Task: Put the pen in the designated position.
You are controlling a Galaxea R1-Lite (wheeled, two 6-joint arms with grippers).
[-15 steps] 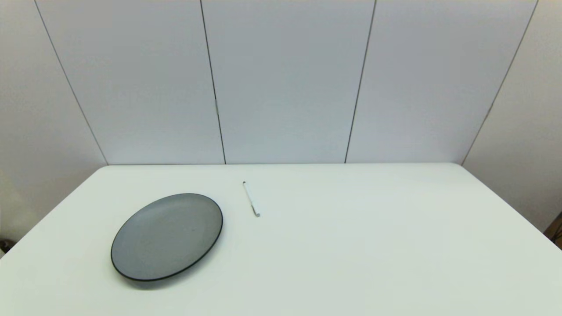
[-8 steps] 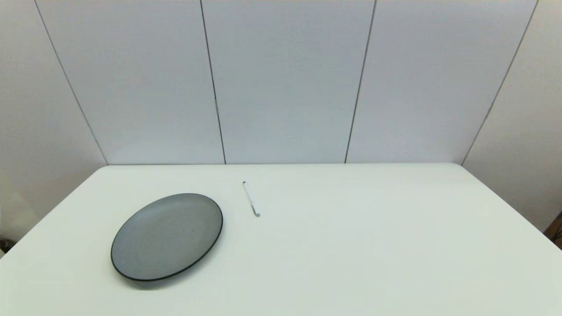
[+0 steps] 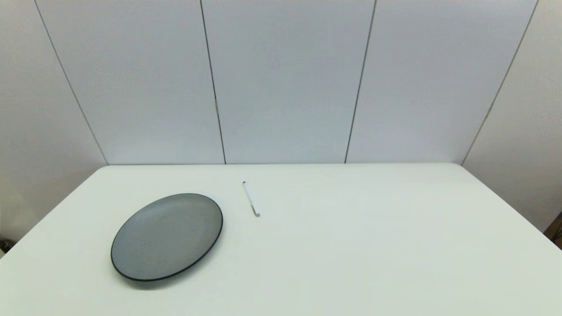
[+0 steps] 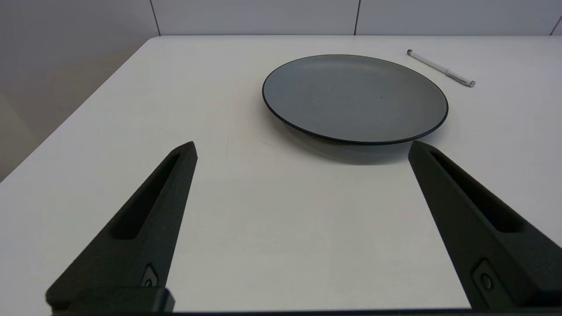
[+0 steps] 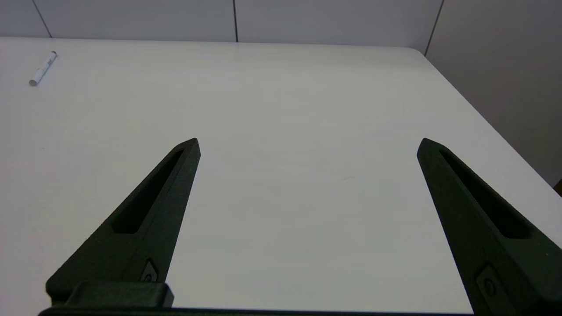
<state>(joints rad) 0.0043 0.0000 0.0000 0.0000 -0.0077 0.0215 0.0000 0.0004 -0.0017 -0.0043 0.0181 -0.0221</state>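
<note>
Jaws on both arms are spread wide and hold nothing: the left gripper [image 4: 302, 149] is held low over the near left part of the white bench [image 3: 351, 245], aimed at the grey plate [image 3: 167, 237], and the right gripper [image 5: 308, 145] is held low over the near right part (neither arm is seen from the head camera). Flat on the bench lies the pen [image 3: 251, 199], just right of the plate's far edge, untouched and well apart from both grippers.

Print on the pen [image 5: 43, 68] — too small to read; both arms outside the head view
</note>
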